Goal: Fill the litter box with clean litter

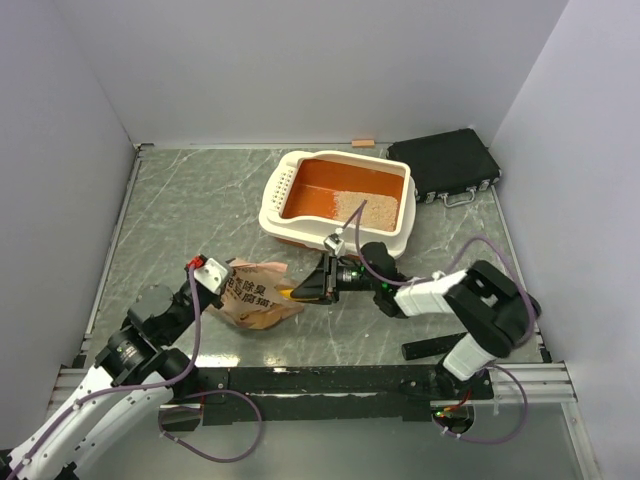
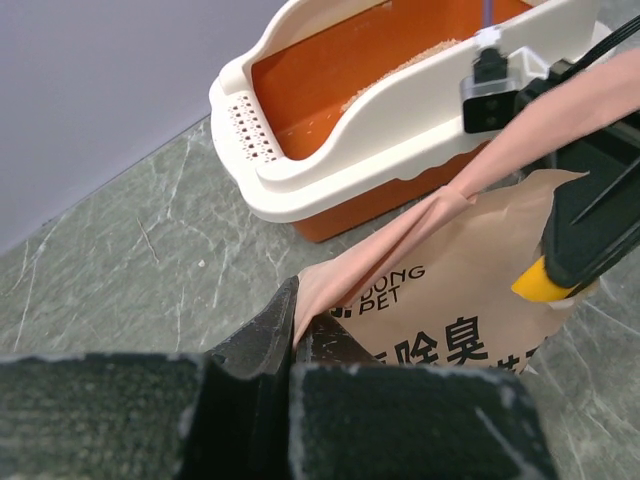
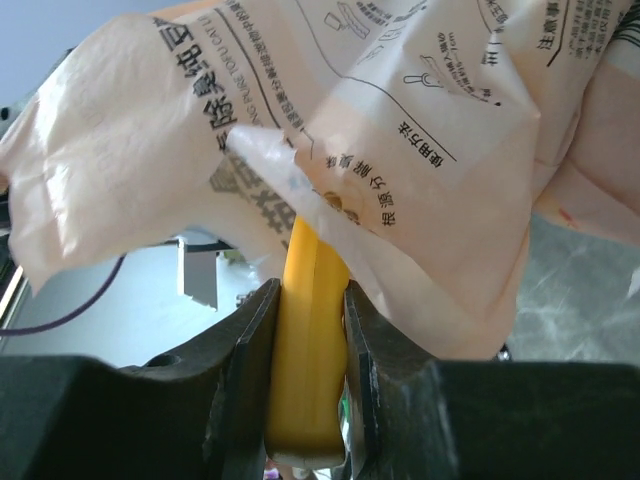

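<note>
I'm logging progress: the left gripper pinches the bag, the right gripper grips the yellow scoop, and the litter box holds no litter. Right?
Not quite: the top view shows a patch of litter in the litter box, toward its right end. The grips on the bag and the scoop are as stated.

We see an orange litter box with a cream rim, beige litter, a tan bag with dark print, a yellow scoop, a black case, and a grey veined worktop.

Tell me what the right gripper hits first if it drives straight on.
The bag. The right gripper, shut on the scoop, points straight into its crumpled paper; the scoop's tip disappears behind a fold, though depth is unclear.
</note>
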{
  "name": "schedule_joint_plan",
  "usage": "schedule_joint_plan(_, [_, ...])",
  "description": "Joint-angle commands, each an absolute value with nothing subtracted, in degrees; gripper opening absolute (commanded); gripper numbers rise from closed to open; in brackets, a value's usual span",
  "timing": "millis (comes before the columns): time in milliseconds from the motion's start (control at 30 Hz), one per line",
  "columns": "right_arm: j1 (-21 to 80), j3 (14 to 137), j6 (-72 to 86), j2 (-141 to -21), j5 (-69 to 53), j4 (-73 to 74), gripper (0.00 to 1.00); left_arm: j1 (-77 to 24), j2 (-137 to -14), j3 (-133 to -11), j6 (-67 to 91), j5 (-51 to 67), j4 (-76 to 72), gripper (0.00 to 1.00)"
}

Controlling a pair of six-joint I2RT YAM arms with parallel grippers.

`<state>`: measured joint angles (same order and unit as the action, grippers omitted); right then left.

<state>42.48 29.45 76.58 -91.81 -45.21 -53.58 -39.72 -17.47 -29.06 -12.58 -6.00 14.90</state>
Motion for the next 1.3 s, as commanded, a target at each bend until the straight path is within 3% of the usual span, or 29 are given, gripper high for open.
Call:
schedule_joint_plan(0, [41.9,26.5,73.4,-82.9,-45.6,-45.6,0.0,-39.6,-14.2,-28.7,-12.2,-6.3,6.2,0.01])
schedule_joint_plan(333, [37.9,22.6,68.0,-70.1,-40.8,-34.7,0.0,-39.6,-15.2,-28.6,-12.1,-5.5,5.4,0.01])
schedule_joint_plan(933, [30.4,8.2,79.8,-59.3,-45.6,-52.9,0.0,-39.6,-12.7,-26.6,-12.2,-1.7,3.0,0.01])
schedule_joint_plan(1267, [29.6,1.4,82.3,-51.6,-40.2,-59.1,0.0,-39.6,-12.7,-25.8,-12.3,0.5,1.7,0.01])
